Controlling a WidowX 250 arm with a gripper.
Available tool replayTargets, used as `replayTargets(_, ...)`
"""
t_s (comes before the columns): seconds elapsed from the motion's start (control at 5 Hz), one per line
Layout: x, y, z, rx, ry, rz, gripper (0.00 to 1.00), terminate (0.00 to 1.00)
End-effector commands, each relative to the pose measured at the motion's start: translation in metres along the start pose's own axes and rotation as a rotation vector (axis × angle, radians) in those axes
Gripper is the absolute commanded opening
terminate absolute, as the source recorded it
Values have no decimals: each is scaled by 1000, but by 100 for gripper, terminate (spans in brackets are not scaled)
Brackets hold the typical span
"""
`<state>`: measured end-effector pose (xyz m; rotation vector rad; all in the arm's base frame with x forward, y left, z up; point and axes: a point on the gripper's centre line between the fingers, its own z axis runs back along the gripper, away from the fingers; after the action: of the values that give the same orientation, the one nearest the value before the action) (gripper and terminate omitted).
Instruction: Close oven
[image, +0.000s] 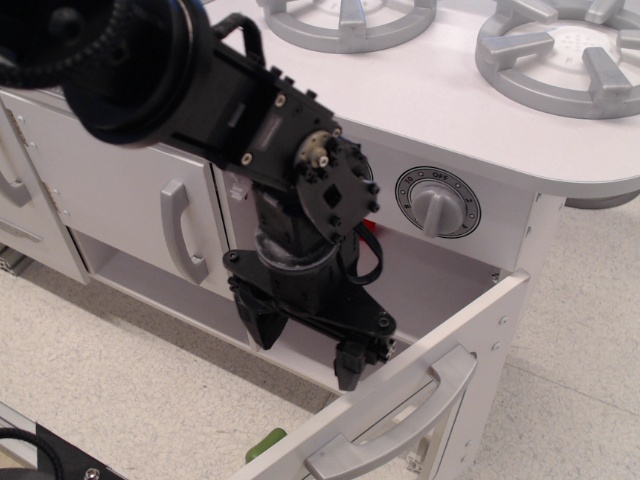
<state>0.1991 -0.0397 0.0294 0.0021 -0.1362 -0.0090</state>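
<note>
The oven (440, 275) is a white compartment under the knobs, and its door (400, 390) hangs open, swung out toward the lower left. The door's wide silver handle (400, 425) faces the front. My black gripper (305, 350) points down in front of the oven opening, just left of the door's upper edge. Its two fingers stand apart and hold nothing. The gripper body hides most of the oven's inside.
Silver burners (560, 50) sit on the white stovetop. One knob (437, 203) shows at right. A narrow cabinet door with a vertical silver handle (180, 230) is at left. A green object (265, 443) lies on the floor under the door.
</note>
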Motion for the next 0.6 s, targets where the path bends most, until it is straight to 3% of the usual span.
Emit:
replayTargets(0.0, -11, -23, 1, -24, -7, -176, 100, 0)
replayTargets(0.2, -16, -23, -8, -37, -20, -197, 100, 0)
replayTargets(0.4, -17, -17, -12, -13, -29, -196, 100, 0)
